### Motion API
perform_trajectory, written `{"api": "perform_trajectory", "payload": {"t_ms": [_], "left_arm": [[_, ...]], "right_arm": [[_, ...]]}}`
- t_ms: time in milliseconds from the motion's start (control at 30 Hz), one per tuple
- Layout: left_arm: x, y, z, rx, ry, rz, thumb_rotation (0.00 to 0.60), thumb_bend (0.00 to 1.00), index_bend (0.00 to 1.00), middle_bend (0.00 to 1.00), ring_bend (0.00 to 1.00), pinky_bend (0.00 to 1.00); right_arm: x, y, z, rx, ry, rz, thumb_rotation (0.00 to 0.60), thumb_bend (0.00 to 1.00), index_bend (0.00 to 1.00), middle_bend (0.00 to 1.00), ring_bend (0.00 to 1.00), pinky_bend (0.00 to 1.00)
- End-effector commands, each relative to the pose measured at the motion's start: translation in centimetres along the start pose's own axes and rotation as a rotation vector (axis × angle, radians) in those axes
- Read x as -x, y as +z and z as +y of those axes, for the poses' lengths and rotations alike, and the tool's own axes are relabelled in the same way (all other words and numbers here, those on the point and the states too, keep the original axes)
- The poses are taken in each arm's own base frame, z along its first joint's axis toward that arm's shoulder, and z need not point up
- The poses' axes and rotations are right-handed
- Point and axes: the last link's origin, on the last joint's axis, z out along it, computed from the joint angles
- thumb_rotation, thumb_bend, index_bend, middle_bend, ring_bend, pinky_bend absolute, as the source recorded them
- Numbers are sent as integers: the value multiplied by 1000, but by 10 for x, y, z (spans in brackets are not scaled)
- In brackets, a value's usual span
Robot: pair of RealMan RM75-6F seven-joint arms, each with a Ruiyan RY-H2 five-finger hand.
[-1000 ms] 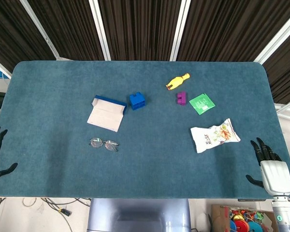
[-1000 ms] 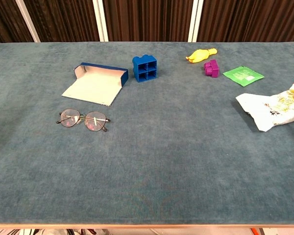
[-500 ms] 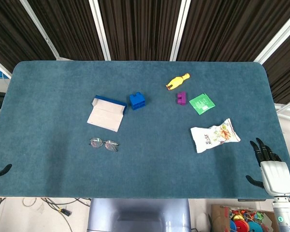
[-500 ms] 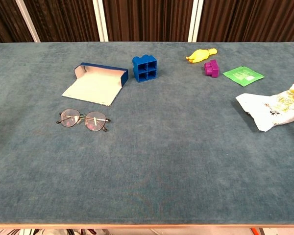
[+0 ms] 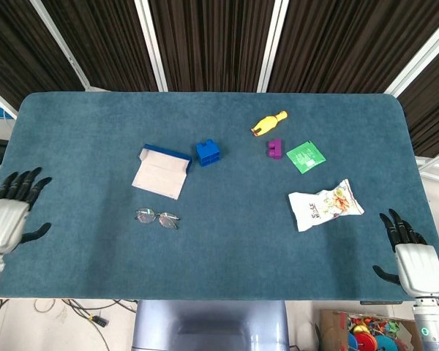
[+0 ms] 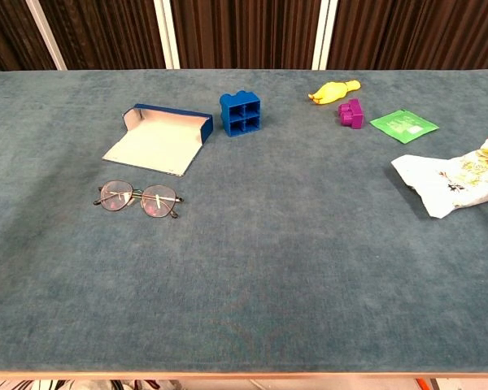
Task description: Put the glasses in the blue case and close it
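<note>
The wide teal felt-covered table point(image 5: 227, 256) is lying under both my hands. My right hand point(image 5: 412, 259) is hovering at its right edge, dark fingers spread, holding nothing; my left hand point(image 5: 7, 216) is doing likewise at the left edge. The open blue rectangular case with pale lining point(image 6: 161, 138) is lying just beyond the thin wire-framed glasses point(image 6: 139, 198), which are resting folded on the felt.

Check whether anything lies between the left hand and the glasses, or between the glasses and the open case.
Nothing visible does. Only bare table separates the left hand from the glasses, and the case lies open just beyond them.
</note>
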Motion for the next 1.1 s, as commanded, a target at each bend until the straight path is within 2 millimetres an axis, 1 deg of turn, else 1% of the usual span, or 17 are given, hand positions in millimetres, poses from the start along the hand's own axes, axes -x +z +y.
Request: {"api": "perform_trajectory", "payload": {"t_ms": [33, 67, 167, 200, 267, 300, 400, 533, 633, 767, 933, 1100], "left_arm": [[-13, 58, 31, 72, 2, -142, 600, 194, 160, 13, 0, 4], [-13, 62, 33, 77, -6, -154, 600, 195, 183, 19, 3, 14], [-13, 82, 53, 110, -45, -196, 600, 201, 265, 46, 18, 50], [-11, 90, 61, 119, -59, -201, 600, 208, 280, 51, 18, 51], [-5, 99, 72, 132, -69, -217, 600, 228, 312, 65, 18, 51], [1, 104, 81, 145, -71, -234, 600, 229, 318, 68, 18, 51], [18, 114, 98, 173, -50, -283, 600, 230, 328, 70, 18, 51], [39, 126, 117, 193, 8, -311, 600, 235, 343, 70, 18, 50], [53, 131, 130, 199, 24, -320, 600, 238, 352, 70, 18, 50], [69, 134, 146, 203, 27, -347, 600, 305, 386, 73, 18, 48], [84, 136, 155, 204, 47, -367, 600, 305, 398, 75, 18, 47], [92, 137, 162, 204, 54, -373, 600, 333, 403, 80, 18, 45]], "right_arm": [[0, 1, 0, 7, 3, -2, 600, 61, 21, 0, 151, 320], [0, 1, 0, 7, 3, -3, 600, 61, 21, 0, 151, 320], [1, 1, 0, 8, 3, -8, 600, 61, 21, 0, 151, 320], [2, 2, 0, 9, 3, -10, 600, 61, 21, 0, 151, 320], [2, 2, 0, 9, 4, -12, 600, 62, 21, 0, 151, 320], [1, 2, 0, 7, 6, -10, 600, 64, 21, 0, 152, 321], [0, 1, 0, 2, 10, 0, 600, 67, 22, 0, 153, 322], [1, 1, 1, 6, 18, -6, 600, 67, 21, 0, 153, 322], [0, 1, 1, 4, 19, -6, 600, 66, 22, 0, 153, 322], [0, 0, 2, 3, 23, -7, 600, 66, 21, 0, 153, 322], [0, 1, 2, 3, 28, -8, 600, 67, 22, 0, 153, 323], [0, 0, 2, 4, 32, -6, 600, 75, 21, 0, 153, 323]]}}
